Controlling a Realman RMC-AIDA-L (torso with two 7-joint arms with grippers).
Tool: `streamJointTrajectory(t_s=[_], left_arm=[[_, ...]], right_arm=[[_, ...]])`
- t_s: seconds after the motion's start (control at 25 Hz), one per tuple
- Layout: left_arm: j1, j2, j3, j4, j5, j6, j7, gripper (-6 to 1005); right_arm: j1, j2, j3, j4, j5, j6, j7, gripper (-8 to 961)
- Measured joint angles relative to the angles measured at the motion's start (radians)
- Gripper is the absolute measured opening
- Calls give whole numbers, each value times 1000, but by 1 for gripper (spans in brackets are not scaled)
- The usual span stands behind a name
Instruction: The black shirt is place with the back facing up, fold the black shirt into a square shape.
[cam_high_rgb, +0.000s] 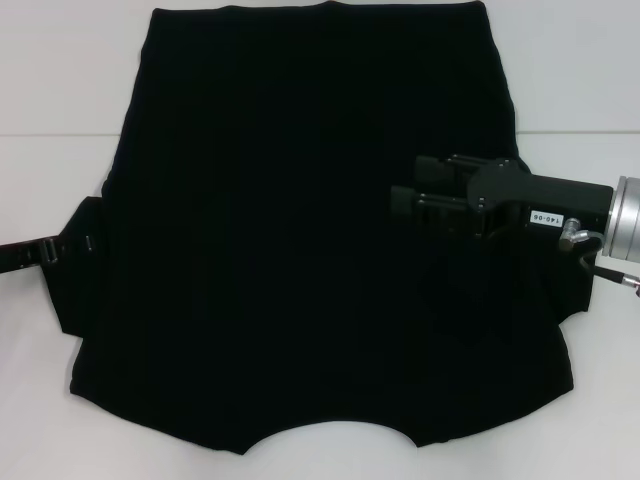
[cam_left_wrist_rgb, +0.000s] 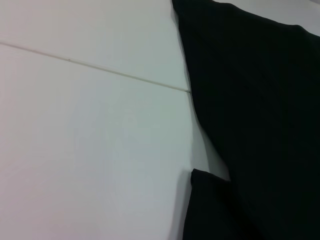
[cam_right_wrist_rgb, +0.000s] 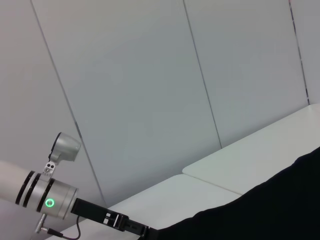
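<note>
Both hands meet the black shirt (cam_high_rgb: 300, 250): left hand (cam_high_rgb: 75, 245) at a sleeve, grip unreadable, right hand (cam_high_rgb: 430, 200) open over the body, holding nothing; limp cloth, best pinched at edges.

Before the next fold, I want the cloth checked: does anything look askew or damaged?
Nothing stands out. The black shirt lies flat on the table, plain side up. The right gripper is over its right side; the left gripper is at its left edge.
</note>
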Motion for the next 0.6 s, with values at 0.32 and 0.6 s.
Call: streamJointTrajectory(t_s=[0.32, 0.6], left_arm=[[-2, 0, 0, 1, 24, -7, -6, 836], [2, 0, -2, 6, 39, -10, -9, 733]], right_arm=[[0, -1, 0, 0, 9, 0, 0, 733], [0, -1, 0, 0, 11, -7, -1, 733]])
